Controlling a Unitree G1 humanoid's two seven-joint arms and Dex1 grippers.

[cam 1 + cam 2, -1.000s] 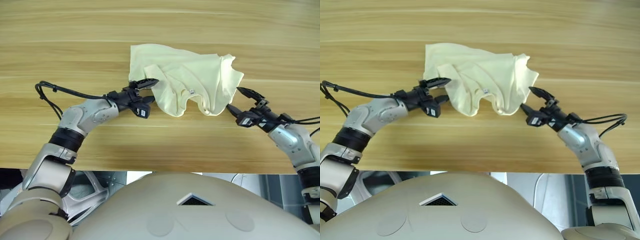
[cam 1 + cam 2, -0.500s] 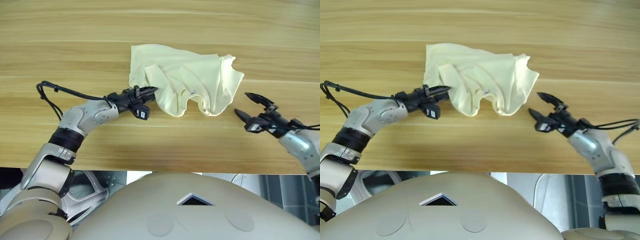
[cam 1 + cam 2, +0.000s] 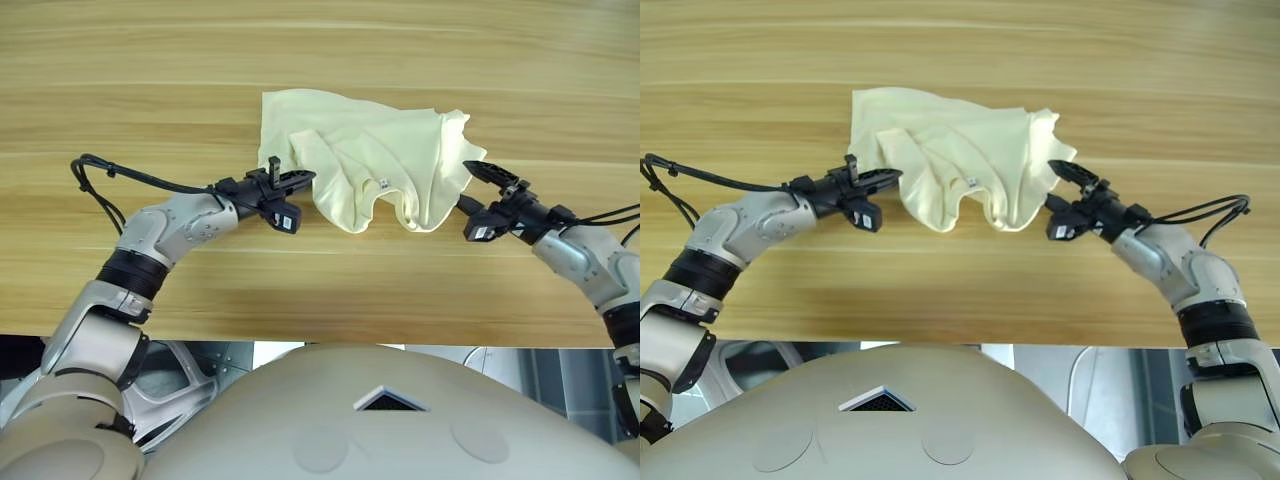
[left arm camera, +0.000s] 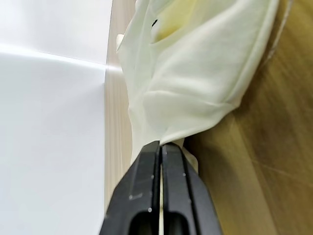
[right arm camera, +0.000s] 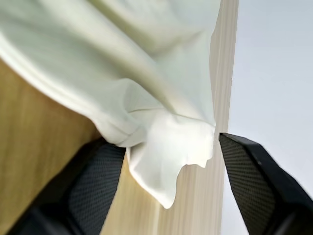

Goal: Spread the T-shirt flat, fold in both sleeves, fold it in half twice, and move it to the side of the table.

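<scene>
Two grippers flank the pale yellow T-shirt (image 3: 365, 160), which I see lying crumpled on the wooden table (image 3: 150, 60), about midway across it and set back from the near edge. The cloth is bunched rather than flat: its widest part lies toward the far side, folds run across the middle, and the neck opening with a small label (image 3: 381, 183) faces the near edge, with a lobe of fabric reaching toward me on either side of it. My left gripper (image 3: 308, 178) sits at the shirt's left edge, low over the table. From the left wrist camera its fingers (image 4: 142, 181) are pressed flat together with a fold of the hem pinched at their tips, the rest of the fabric fanning away from that point. My right gripper (image 3: 466, 183) is at the shirt's right edge, and there the two fingers stand apart. From the right wrist camera a loose corner of the shirt lies in the gap between them, close to one finger (image 5: 93, 181) and clear of the other, and the gripper is not closed on it. I cannot tell from that view whether the corner rests on the wood or is lifted slightly off it. Both arms come in from the near side and angle inward, so the grippers point toward each other with the shirt between them. The far part of the shirt lies on the table, touched by neither gripper
</scene>
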